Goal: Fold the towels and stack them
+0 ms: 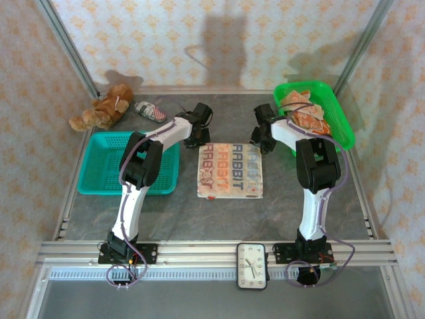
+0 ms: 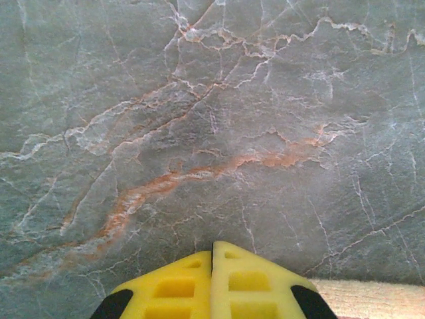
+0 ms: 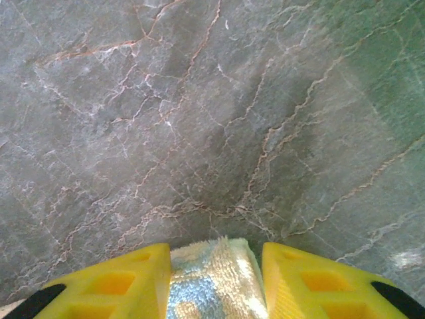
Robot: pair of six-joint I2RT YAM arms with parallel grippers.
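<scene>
- Grey marbled table (image 1: 219, 212) with rust-coloured veins, walled in by pale patterned wallpaper (image 1: 199, 40).
- One folded towel (image 1: 230, 171) lies flat at the middle of the table, between the two arms. It is a near-square rectangle. Its slightly longer axis runs left to right, and its edges sit square to the table's near edge.
- Rows of "RABBIT" lettering run down its top face from far to near. One orange row follows the left edge, running the same way.
- The left gripper (image 2: 212, 256) sits at the towel's far left corner with its yellow fingers pressed together and nothing between them. A strip of cream cloth shows just beside it, at the lower right of its wrist view.
- The right gripper (image 3: 216, 249) is at the far right corner. Its fingers stand partly apart, and the towel's fluffy edge fills the gap, touching both (cream and pale blue pile).
- More loose towels (image 1: 305, 113) are heaped in the green basket (image 1: 342, 129) at the far right.
- A teal basket (image 1: 99, 179) sits on the left. Beyond it are a teddy bear (image 1: 103, 109) and a striped shoe (image 1: 151, 110).
- A clock (image 1: 252, 266) rests on the near rail.
</scene>
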